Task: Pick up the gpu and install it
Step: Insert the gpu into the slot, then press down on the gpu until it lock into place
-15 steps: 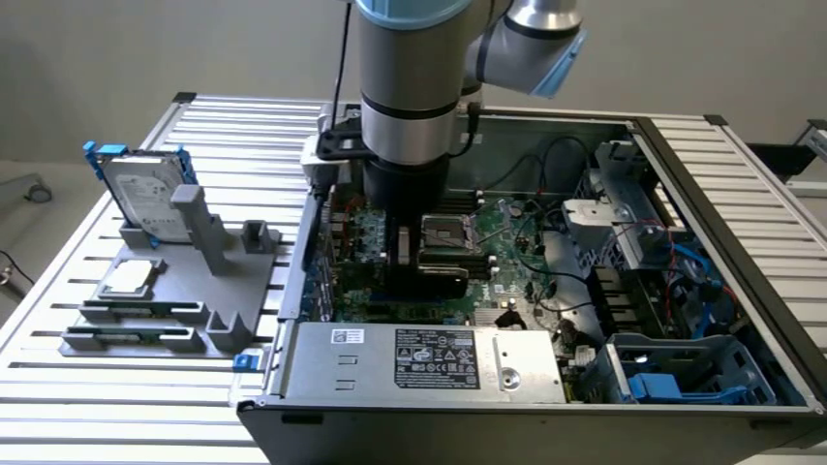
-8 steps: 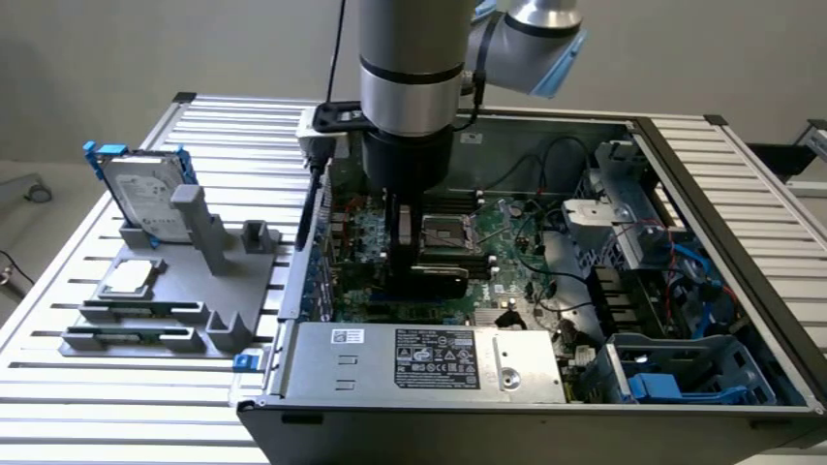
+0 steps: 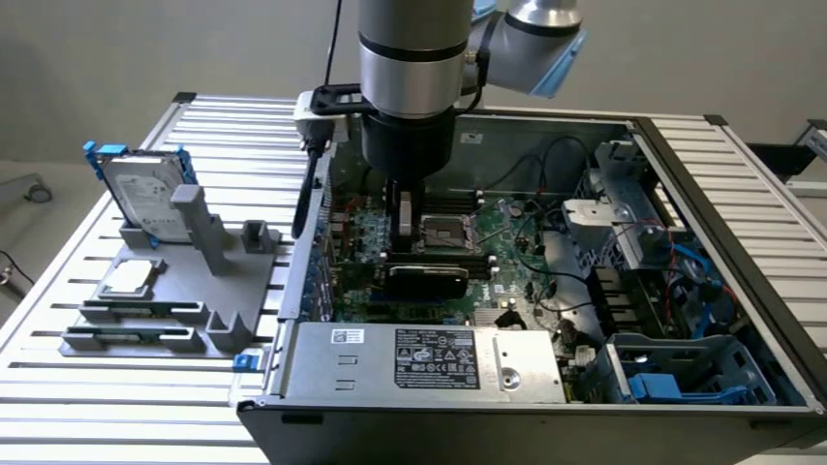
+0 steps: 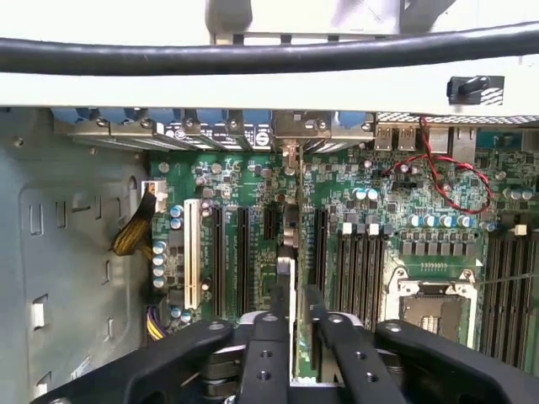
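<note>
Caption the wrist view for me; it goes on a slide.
Gripper closes on the gpu edge-on over the motherboard inside the open case.

Tight room inside the open case

We see the claw (image 4: 293,296), closing on the gpu (image 3: 427,281), hemmed by slots (image 4: 242,252) either side; red cable (image 4: 446,181) seems clear; power supply (image 3: 427,356) crowds nearby.

Hard drive (image 3: 135,186) beside CPU chip (image 3: 130,278)
</note>
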You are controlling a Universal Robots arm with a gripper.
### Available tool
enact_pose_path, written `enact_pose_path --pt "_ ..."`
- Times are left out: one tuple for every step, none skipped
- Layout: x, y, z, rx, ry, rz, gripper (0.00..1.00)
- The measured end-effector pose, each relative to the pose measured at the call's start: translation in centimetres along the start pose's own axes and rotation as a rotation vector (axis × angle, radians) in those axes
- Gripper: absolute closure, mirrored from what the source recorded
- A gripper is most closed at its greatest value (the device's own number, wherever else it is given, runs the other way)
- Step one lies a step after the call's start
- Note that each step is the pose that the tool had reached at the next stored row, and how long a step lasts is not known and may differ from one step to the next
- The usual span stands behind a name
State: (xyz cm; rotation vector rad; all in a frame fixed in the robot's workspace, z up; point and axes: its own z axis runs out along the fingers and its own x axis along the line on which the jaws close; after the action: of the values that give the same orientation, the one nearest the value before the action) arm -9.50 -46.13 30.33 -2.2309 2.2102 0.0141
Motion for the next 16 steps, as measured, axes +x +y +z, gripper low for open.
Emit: enact_pose_path --pt "0.0 0.0 0.0 0.0 -0.0001 0.0 0.86" --pt "0.0 0.0 0.0 0.0 0.0 0.0 0.89" --pt "0.0 0.0 -0.01 -0.0001 0.0001 0.0 0.89" --pt "0.0 0.0 -0.01 -0.0001 0.0001 0.0 0.89" --pt "0.0 0.0 -0.01 -0.0001 0.0001 0.0 0.89" --pt "0.0 0.0 -0.01 -0.0001 0.0001 0.0 0.89" --pt "0.0 0.0 -0.01 -0.0001 0.0001 0.0 0.89" --pt "0.0 0.0 -0.01 -0.0001 0.0001 0.0 0.89" --pt "0.0 0.0 -0.01 -0.0001 0.0001 0.0 0.89" --pt "0.0 0.0 -0.01 -0.0001 0.0001 0.0 0.89" --pt "0.0 0.0 -0.01 -0.0001 0.0001 0.0 0.89" --pt "0.0 0.0 -0.01 -0.0002 0.0002 0.0 0.89" --pt "0.0 0.0 -0.01 -0.0001 0.0001 0.0 0.89" --pt "0.0 0.0 -0.01 -0.0001 0.0001 0.0 0.89" --pt "0.0 0.0 -0.01 -0.0001 0.0001 0.0 0.89" --pt "-0.02 0.0 -0.02 -0.0002 0.0003 0.0 0.89"
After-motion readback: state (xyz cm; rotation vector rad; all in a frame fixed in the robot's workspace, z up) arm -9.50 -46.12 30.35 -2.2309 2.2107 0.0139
